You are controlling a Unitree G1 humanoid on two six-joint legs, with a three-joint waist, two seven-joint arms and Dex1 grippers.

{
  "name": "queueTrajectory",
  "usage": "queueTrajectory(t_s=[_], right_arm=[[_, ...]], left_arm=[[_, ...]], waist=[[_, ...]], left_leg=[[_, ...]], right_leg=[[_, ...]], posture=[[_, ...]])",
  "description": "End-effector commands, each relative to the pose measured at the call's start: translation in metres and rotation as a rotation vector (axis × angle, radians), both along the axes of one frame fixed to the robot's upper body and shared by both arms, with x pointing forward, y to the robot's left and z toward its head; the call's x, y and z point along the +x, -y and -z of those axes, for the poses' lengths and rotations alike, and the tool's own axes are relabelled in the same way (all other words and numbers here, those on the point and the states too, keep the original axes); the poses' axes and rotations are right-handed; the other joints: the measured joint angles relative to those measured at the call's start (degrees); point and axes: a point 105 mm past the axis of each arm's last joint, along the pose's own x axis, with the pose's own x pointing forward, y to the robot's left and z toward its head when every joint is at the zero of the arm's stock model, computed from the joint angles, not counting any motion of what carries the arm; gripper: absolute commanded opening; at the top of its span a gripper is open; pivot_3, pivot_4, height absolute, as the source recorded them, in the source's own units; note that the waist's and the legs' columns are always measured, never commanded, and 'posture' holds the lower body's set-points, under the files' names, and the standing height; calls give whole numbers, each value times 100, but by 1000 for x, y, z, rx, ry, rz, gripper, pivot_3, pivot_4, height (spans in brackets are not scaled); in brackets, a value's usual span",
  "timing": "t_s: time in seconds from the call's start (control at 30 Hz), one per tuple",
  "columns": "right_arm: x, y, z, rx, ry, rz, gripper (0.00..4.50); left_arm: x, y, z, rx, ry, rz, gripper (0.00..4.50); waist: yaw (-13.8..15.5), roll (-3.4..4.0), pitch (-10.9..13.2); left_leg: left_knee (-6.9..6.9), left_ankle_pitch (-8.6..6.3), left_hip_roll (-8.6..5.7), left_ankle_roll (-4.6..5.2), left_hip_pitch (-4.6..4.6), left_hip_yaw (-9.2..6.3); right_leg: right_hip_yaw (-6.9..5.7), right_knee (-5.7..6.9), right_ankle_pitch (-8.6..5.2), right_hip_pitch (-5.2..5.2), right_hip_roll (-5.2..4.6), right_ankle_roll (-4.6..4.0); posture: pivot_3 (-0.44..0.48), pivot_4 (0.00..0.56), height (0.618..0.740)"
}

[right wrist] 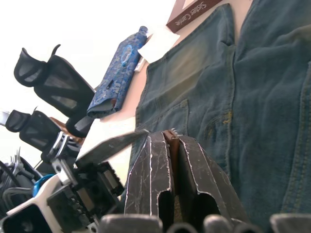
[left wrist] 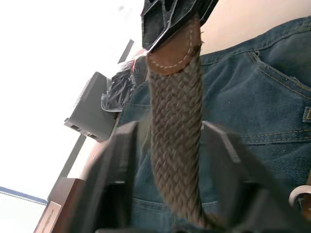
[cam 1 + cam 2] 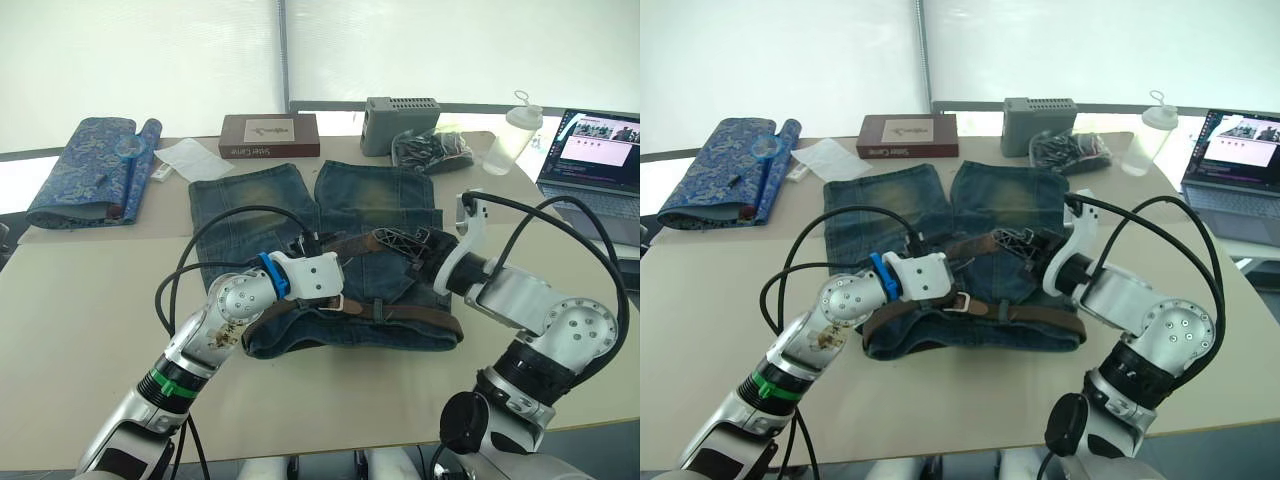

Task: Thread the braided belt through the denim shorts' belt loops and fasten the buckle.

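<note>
The denim shorts (image 3: 250,210) lie flat on the table, waistband toward me. The braided belt (image 3: 405,313) runs along the waistband under a belt loop (image 3: 378,309), and the silver buckle (image 3: 336,303) rests just right of my left gripper. The belt's free end (image 2: 175,145) rises off the shorts toward the right. My right gripper (image 3: 388,240) is shut on its stitched leather tip (image 2: 170,60). My left gripper (image 3: 312,248) is open, one finger (image 2: 116,179) on each side of the strap with a gap on both sides.
At the table's back stand a blue patterned rolled cloth (image 3: 85,170), a white paper (image 3: 193,158), a brown box (image 3: 270,135), a grey box (image 3: 400,122), a black bag (image 3: 432,150) and a clear bottle (image 3: 513,138). A laptop (image 3: 598,150) is open at far right.
</note>
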Motion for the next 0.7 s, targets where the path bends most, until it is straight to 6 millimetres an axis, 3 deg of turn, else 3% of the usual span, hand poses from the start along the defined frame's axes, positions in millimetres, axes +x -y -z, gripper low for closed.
queueTrajectory(t_s=[0.03,0.23,0.3,0.47,0.57,0.7], right_arm=[[-3,-2,-9,26,30,-10,0],[-7,-3,-11,-47,50,-41,0],[-13,-3,-11,-157,106,-72,851],[-35,-12,9,-748,467,-255,2497],[-41,-19,26,-880,614,-404,2497],[-34,-28,46,-984,707,-478,2497]], left_arm=[[-3,1,-7,-13,37,15,168],[0,-7,-5,-40,2,-15,51],[3,-18,-4,-91,-66,-49,0],[-2,-60,12,-266,-441,-86,0],[-5,-79,22,-207,-505,-124,0],[-10,-92,28,-112,-522,-142,0]], waist=[[-1,0,0],[-18,0,0],[-20,0,0],[-51,5,1],[-58,0,2],[-19,-2,4]], left_leg=[[0,0,0,0,-1,0],[0,-1,0,2,-1,2],[0,-1,0,3,-2,3],[2,-7,4,12,-3,1],[4,-7,11,11,3,3],[11,-6,10,9,3,4]], right_leg=[[0,0,0,0,0,0],[0,-2,0,2,0,2],[1,-2,-1,2,0,3],[-4,-10,-20,-2,5,31],[-6,-16,-43,3,13,63],[-2,-11,-41,4,10,59]], posture=[[0,150,740],[0,150,740],[0,150,740],[0,150,740],[0,150,740],[0,150,740]])
